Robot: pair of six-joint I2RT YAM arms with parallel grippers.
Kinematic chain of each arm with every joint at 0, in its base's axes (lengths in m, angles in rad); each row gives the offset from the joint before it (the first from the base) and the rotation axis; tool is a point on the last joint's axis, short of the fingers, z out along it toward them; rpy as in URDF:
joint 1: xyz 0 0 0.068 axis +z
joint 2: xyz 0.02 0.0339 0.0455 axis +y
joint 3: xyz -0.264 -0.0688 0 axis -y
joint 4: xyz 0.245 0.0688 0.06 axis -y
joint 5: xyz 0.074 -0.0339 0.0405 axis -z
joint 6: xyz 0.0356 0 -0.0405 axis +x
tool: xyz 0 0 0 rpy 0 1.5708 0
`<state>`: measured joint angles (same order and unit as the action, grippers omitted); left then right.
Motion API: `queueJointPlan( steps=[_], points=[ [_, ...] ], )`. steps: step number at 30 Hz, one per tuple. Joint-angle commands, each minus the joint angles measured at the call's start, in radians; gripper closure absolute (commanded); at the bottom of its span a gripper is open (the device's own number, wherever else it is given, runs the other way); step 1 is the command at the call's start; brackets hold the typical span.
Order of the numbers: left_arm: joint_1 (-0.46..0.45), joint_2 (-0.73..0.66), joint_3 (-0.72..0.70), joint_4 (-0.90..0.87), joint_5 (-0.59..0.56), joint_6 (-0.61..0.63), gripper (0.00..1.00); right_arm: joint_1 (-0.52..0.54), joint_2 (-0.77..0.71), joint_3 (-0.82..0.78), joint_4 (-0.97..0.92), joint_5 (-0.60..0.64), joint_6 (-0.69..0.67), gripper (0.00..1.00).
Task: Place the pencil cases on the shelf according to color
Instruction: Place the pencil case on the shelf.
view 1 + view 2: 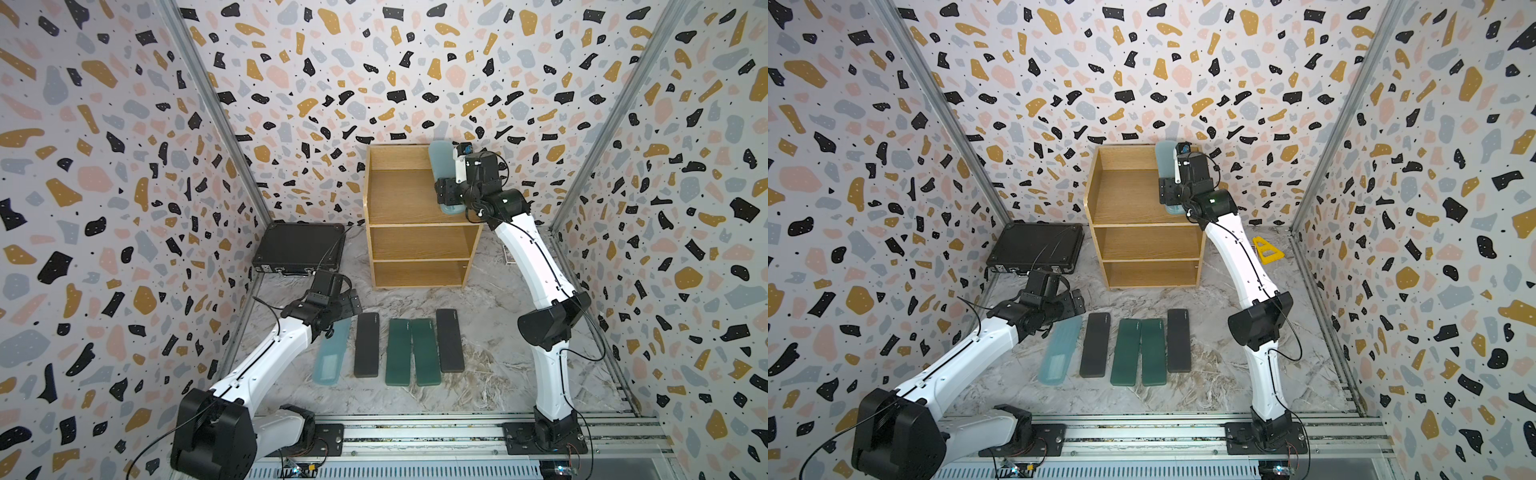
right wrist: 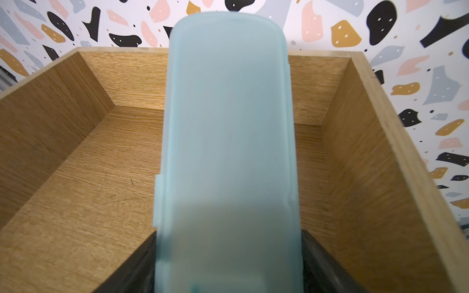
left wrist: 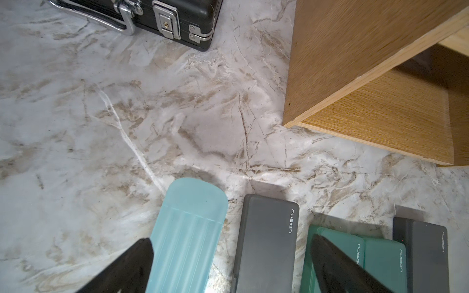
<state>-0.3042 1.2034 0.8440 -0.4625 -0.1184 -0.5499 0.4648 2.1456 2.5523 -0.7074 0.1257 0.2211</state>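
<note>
Five cases on the table: one row by the near rail: tilted blue case (image 1: 330, 353), left black case (image 1: 367, 345), left green case (image 1: 398, 351), right green case (image 1: 426, 352), right black case (image 1: 451, 340).
Row edges: the green cases meet only near their far ends; each black case lies just beside a green one with a thin gap; the tilted blue case's near end angles away from the left black case.
Left gripper (image 1: 348, 309): spread wide, holding nothing, above the tilted blue case's far end.
Right gripper (image 2: 228, 269): clamped across the held blue case (image 2: 228, 126).
Held blue case: over the top tier of the shelf (image 1: 399, 195), close along its right side panel; contact with the wood cannot be told.
Open room: bare tier floor left of the held blue case; a strip of marble table (image 1: 415, 303) between row and shelf front.
Briefcase (image 1: 299, 249): flat, left of the shelf, apart from it.
</note>
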Motion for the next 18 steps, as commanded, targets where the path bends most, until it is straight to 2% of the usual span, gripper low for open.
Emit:
queueJointPlan(
  steps=[1, 6, 12, 18],
  points=[
    [-0.003, -0.002, -0.011, 0.027, 0.008, 0.008, 0.00, -0.005, 0.018, -0.038, -0.170, 0.026, -0.009, 0.21],
    [-0.004, -0.001, -0.010, 0.021, 0.010, 0.013, 0.00, -0.005, 0.022, -0.033, -0.157, 0.001, -0.012, 0.05],
    [-0.004, -0.001, -0.011, 0.015, 0.001, 0.016, 0.00, -0.005, 0.004, -0.032, -0.131, -0.011, -0.011, 0.04],
    [-0.003, 0.000, -0.006, 0.021, -0.004, 0.017, 0.00, -0.005, -0.060, -0.036, -0.045, -0.077, -0.038, 0.00]
  ],
)
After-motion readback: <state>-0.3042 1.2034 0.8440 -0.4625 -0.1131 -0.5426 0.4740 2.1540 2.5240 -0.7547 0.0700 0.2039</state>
